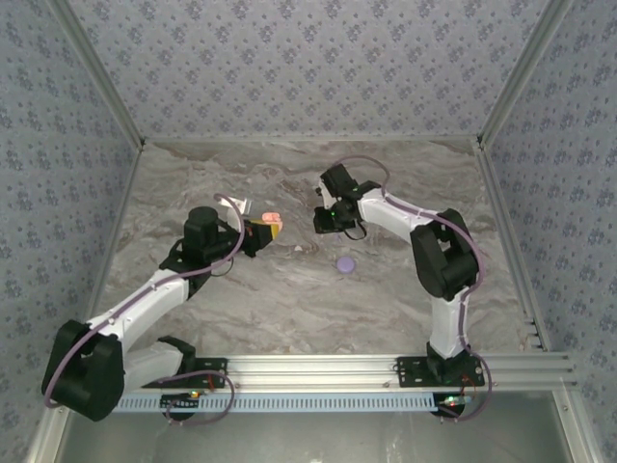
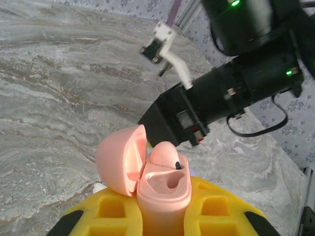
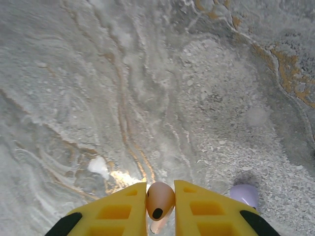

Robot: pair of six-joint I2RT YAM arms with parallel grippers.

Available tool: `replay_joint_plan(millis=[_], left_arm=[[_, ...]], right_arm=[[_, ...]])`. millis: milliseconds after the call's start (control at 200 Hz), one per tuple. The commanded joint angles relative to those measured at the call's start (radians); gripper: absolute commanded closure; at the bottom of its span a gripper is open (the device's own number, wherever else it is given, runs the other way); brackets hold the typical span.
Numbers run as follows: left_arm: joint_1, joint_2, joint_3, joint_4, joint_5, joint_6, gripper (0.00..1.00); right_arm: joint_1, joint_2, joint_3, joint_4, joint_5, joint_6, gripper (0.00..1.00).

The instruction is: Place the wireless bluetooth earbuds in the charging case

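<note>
Your left gripper [image 2: 162,209] sits closest to the lens in the left wrist view. Its yellow fingers [image 2: 106,211] are clamped on the salmon-pink charging case [image 2: 165,189]. The case stands upright between them, with its lid [image 2: 120,160] swung open to the left. A pink earbud [image 2: 161,151] with a black tip sits in the far pocket, and the pocket nearer you shows as a bare hollow. Just beyond the case you see the black wrist of the right arm [image 2: 221,98], close to it but not touching.

In the right wrist view, your right gripper [image 3: 160,206] is pinched closed on a second earbud [image 3: 158,195]. This one is also pink, and a black spot on it faces the camera. It hangs above the marbled table [image 3: 197,98]. A lilac rounded thing [image 3: 244,194] lies on the table just right of the right finger and is partly hidden by it. You cannot tell from here what it is. A small white bit [image 3: 98,166] lies on the table ahead and to the left.

From above, your two grippers face each other near the middle of the table, close but apart. The case [image 1: 274,221] is at the tip of the left gripper [image 1: 262,234], opposite the right gripper [image 1: 323,220]. A purple disc [image 1: 345,262] lies flat on the table just on the near side of the right gripper.
</note>
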Motion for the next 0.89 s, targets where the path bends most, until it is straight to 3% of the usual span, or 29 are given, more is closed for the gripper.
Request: replay_joint_plan(millis=[0, 410, 889], left_arm=[[0.005, 0.023, -0.017, 0.086, 0.003, -0.021, 0.88], [-0.004, 0.097, -0.052, 0.271, 0.118, 0.018, 0.88], [-0.045, 0.163, -0.021, 0.398, 0.135, -0.015, 0.89]], right_arm=[[-0.013, -0.077, -0.04, 0.063, -0.044, 0.01, 0.8], [-0.034, -0.287, -0.124, 0.158, -0.105, 0.007, 0.8], [0.019, -0.44, -0.134, 0.23, -0.114, -0.018, 0.79]])
